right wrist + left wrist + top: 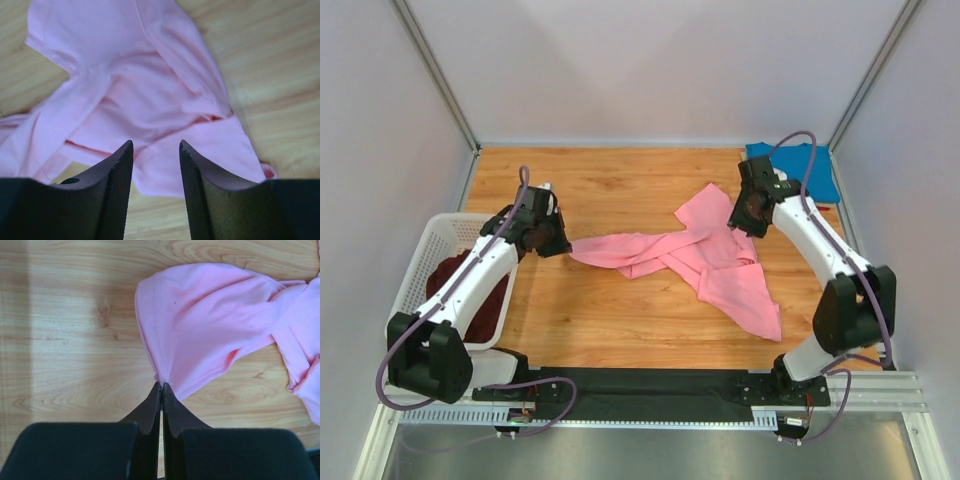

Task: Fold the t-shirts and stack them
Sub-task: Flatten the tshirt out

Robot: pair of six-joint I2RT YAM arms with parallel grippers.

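Observation:
The pink t-shirt [712,262] lies crumpled and stretched across the middle of the wooden table. Its left corner is pinched in my left gripper [566,246], whose jaws are pressed together on the fabric edge [161,384]. My right gripper [740,222] hovers over the shirt's upper right part. In the right wrist view its jaws [156,145] stand apart with nothing between them, and pink cloth [150,80] lies below. A blue t-shirt [812,168] lies flat at the far right corner. The dark maroon t-shirt [460,282] sits bunched inside the basket.
A white lattice basket [418,262] stands at the table's left edge beside the left arm. Grey walls enclose the table on three sides. Bare wood [620,190] shows behind and in front of the pink shirt.

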